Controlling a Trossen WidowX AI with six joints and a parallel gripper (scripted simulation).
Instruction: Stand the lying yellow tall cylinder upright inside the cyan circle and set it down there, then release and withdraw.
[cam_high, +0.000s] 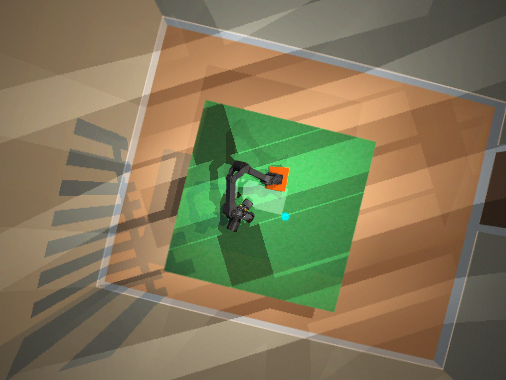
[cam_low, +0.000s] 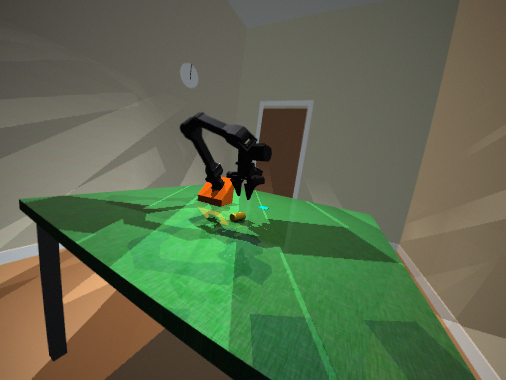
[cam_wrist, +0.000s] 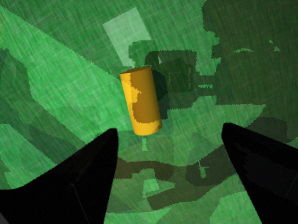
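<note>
The yellow cylinder (cam_low: 237, 217) (cam_wrist: 141, 101) lies on its side on the green table top; in the top view the gripper hides most of it. My gripper (cam_low: 243, 196) (cam_wrist: 171, 132) is open and empty, pointing down above the table near the cylinder. In the wrist view the cylinder lies ahead of the fingertips, nearer the left finger, with its long axis slightly tilted from the view's vertical. The cyan circle (cam_high: 285, 216) (cam_low: 263, 207) is flat on the table, to the right of the cylinder and gripper in the top and exterior views. It is not in the wrist view.
The orange base block (cam_high: 285, 173) (cam_low: 227, 193) of the arm stands behind the cylinder in the exterior view. A pale patch (cam_high: 267, 199) (cam_wrist: 127, 32) shows on the green table top (cam_high: 310, 240) (cam_low: 190, 280). Shadows and light streaks cross the table.
</note>
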